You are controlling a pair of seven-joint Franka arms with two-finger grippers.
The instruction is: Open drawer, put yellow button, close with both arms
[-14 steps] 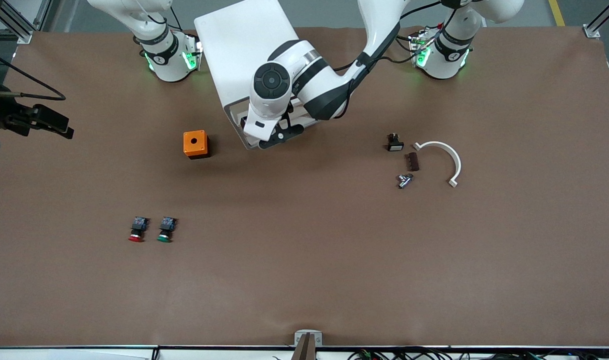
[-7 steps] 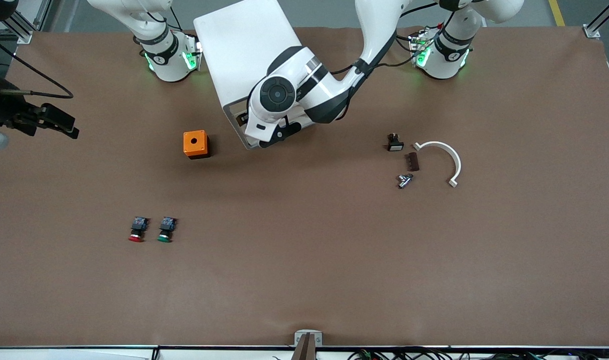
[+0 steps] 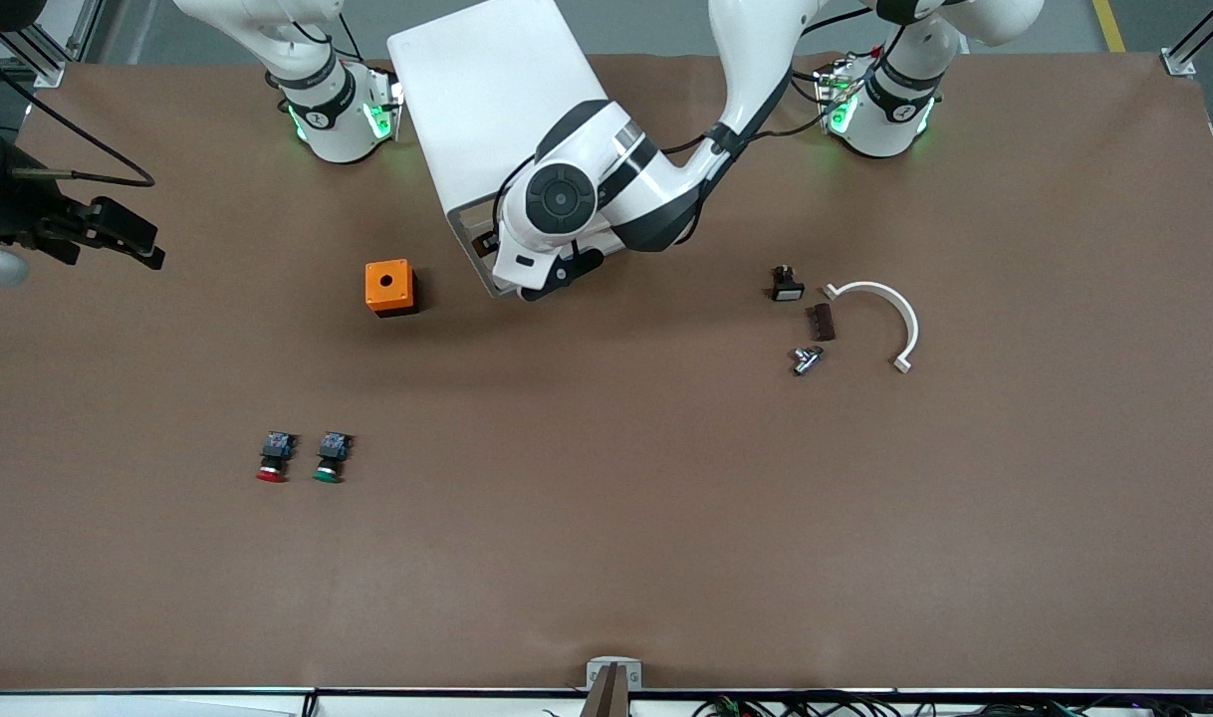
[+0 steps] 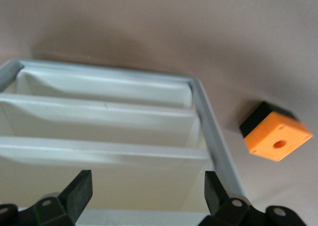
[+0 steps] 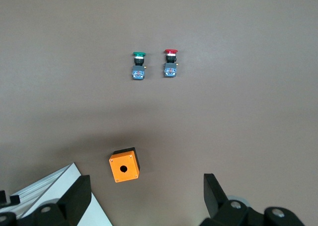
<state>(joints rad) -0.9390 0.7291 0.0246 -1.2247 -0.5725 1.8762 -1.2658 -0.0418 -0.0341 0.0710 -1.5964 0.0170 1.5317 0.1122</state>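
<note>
Two claws to report, so think of the table (image 3: 666, 518) as a clock seen from the high camera, with 12 at my bases.

Out at 9 o'clock my right gripper (image 3: 146, 249) hangs in the air over the table's edge. That arm just waits, fingers spread wide with nothing between them. Its wrist view looks down on bare table and the switches.

Down around 8 o'clock sit two little switches side by side, close but not touching. One is the red-capped switch (image 3: 272, 458), and the green-capped switch (image 3: 329, 457) is at its 3 o'clock. Both have their caps pointing toward the camera.

At about 10 o'clock is the orange box (image 3: 389, 287), hole facing up, just beside the cabinet's front corner but apart from it.

Up at 12 stands the white cabinet (image 3: 487, 100). My left gripper (image 3: 559, 276) is right at its front, with the jaws wide and gripping nothing. In the left wrist view the drawer (image 4: 139, 186), the top one with the cream front, sits between my two fingers. I can't tell if either finger touches it, or whether it's pulled out at all.

No idea where the yellow button is, I can't make it out in any view.

Around 2 o'clock lies a loose cluster: a small black part (image 3: 787, 285), a brown block (image 3: 822, 322), a metal fitting (image 3: 806, 359) and a white curved clip (image 3: 890, 317).
</note>
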